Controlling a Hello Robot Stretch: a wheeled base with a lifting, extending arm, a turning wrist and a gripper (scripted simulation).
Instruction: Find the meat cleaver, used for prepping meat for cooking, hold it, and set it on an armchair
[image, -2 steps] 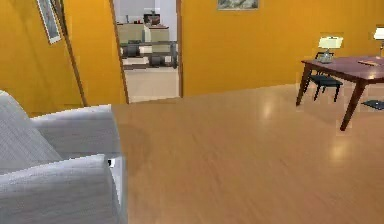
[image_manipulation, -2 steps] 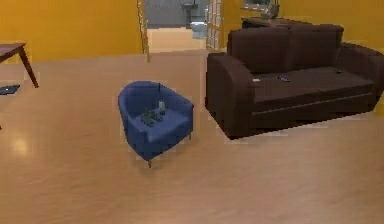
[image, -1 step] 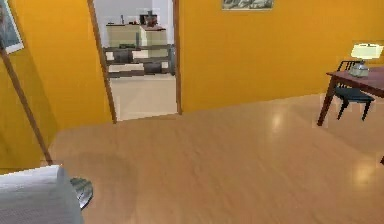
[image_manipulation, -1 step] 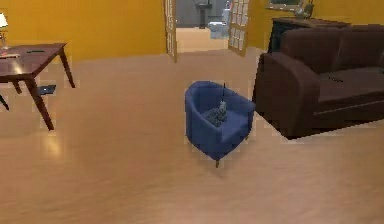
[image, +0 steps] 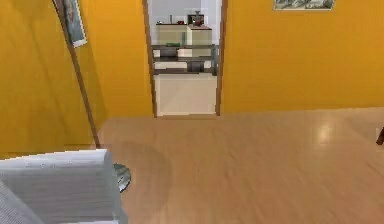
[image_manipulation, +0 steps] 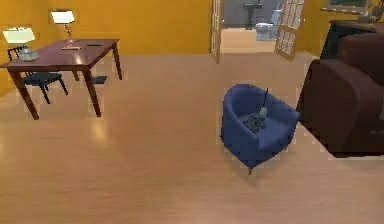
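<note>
A blue armchair (image_manipulation: 238, 135) stands on the wooden floor in the arm side view, right of the middle. On its seat lies a small dark grey thing (image_manipulation: 256, 123) with a thin dark part sticking up from it (image_manipulation: 265, 98). Its shape is too small to name.
A dark brown sofa (image_manipulation: 350, 95) stands close to the armchair's right. A dark wooden table (image_manipulation: 65, 55) with two lamps and a chair (image_manipulation: 40, 82) is at the far left. An open doorway (image_manipulation: 250, 30) lies beyond. In the forward view, orange walls frame a doorway (image: 185, 60); a white piece of furniture (image: 60, 185) sits bottom left.
</note>
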